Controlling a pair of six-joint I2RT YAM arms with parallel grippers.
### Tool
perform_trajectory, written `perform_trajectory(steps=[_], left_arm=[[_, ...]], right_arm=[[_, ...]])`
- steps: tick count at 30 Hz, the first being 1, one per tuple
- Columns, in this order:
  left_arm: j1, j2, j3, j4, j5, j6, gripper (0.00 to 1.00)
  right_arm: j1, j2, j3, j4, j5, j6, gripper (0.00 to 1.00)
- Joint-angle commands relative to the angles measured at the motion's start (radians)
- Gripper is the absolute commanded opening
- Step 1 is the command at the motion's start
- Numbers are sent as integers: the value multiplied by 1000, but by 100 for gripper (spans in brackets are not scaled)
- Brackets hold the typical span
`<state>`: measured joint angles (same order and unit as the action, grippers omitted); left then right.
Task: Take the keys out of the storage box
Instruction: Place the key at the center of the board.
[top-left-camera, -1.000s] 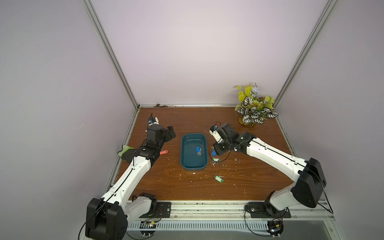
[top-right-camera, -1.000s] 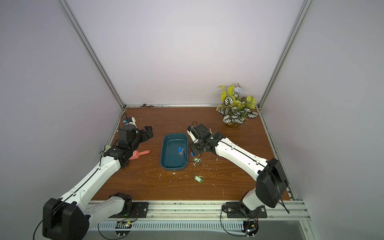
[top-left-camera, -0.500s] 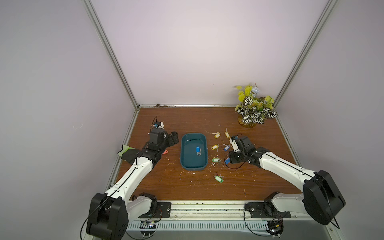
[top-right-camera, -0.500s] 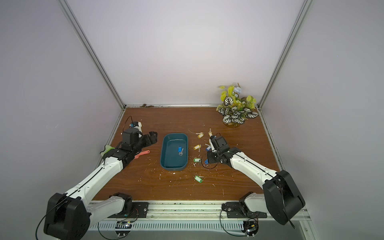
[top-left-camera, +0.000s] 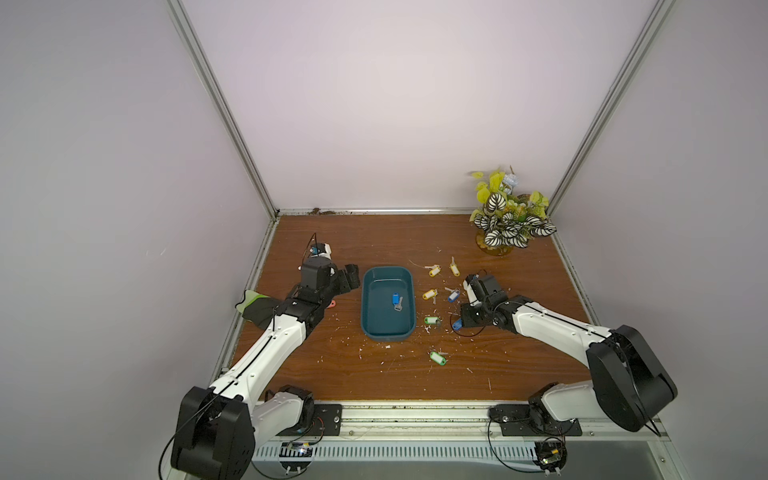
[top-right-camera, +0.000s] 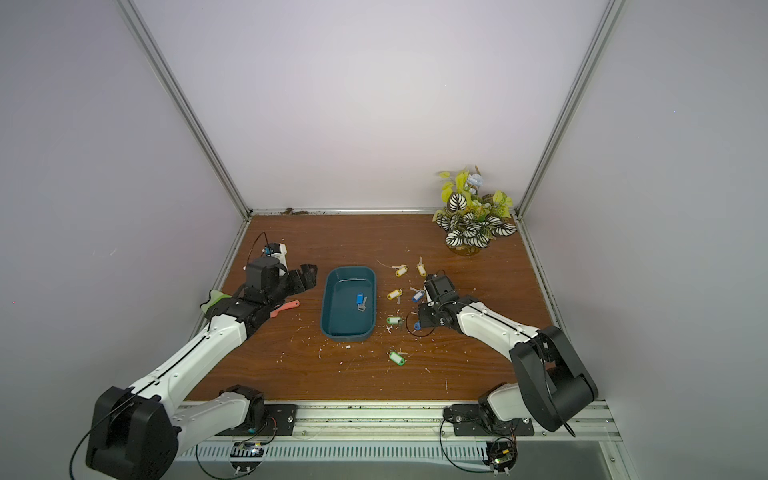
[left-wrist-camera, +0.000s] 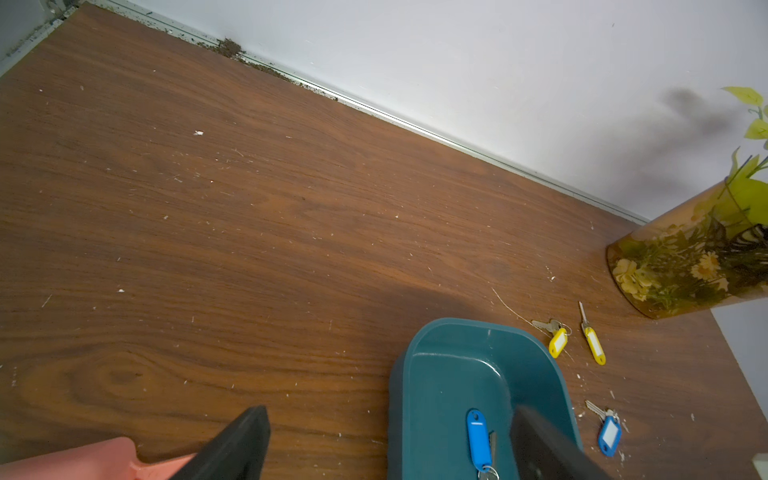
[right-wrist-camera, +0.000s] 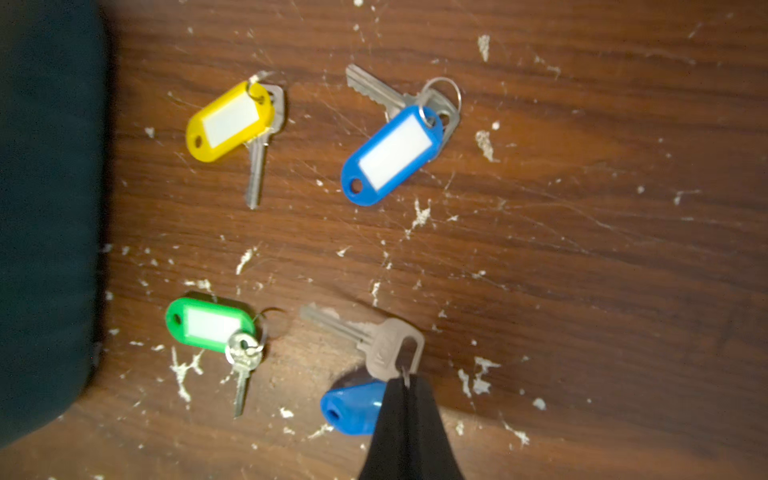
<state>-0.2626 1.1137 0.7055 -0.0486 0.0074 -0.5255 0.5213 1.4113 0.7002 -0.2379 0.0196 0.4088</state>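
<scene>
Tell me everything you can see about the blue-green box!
The box is a dark blue-green tub, long with rounded corners and low walls, of smooth, slightly shiny plastic by its look. It has no lid and sits flat on the brown wood-grain table, near its middle. Inside lies just one key with a blue tag, near the middle. Other tagged keys lie on the table beside it, not touching it.
</scene>
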Motion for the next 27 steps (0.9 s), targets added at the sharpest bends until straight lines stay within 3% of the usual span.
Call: perform_trajectory(steps=[1,6,9,18,27], left_arm=[[-22,-6,29,4,11,40,94],[-44,7,49,0,16,67,93],[-47,17,59,-1,28,75,93],[-56,23,78,-2,57,105,89],[-90,94,177,-121,132,171,80]], right_arm=[[-4,3,-18,-3,46,4,0],[-6,8,-26,0,77,7,0],[-6,9,-25,-10,95,5,5],[-9,-44,13,-22,85,-10,33],[-20,-238,94,-28,165,-105,54]])
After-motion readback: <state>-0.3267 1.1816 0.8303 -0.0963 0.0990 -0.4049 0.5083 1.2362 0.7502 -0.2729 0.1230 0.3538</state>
